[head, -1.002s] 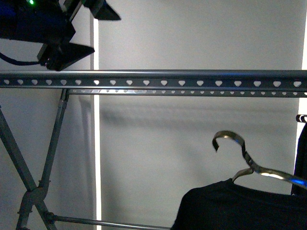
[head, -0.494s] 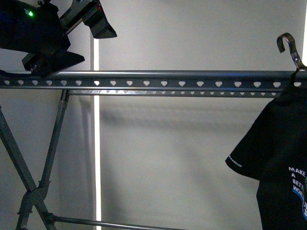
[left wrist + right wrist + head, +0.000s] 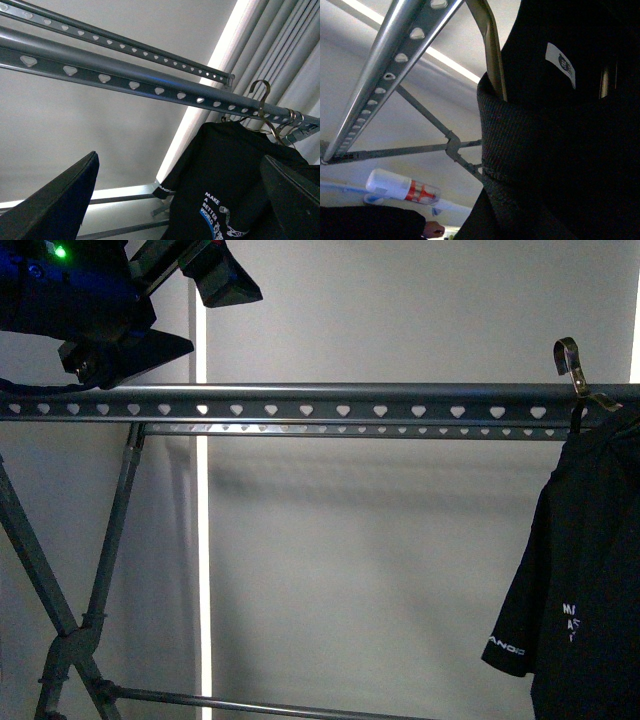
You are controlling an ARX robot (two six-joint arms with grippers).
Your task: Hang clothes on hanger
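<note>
— Where is the T-shirt hanging?
— By the right end of the rail, with its hook poking above. I'm judging it's needing lowering onto the rail.
— Grippers?
— The left gripper is gaping wide, empty. The right gripper isn't showing; I cannot tell.

Dim, cool light fills every view, a white vertical strip glares behind the rail, whose soft shadow falls on the wall, and the black clothes lose nearly all detail
</note>
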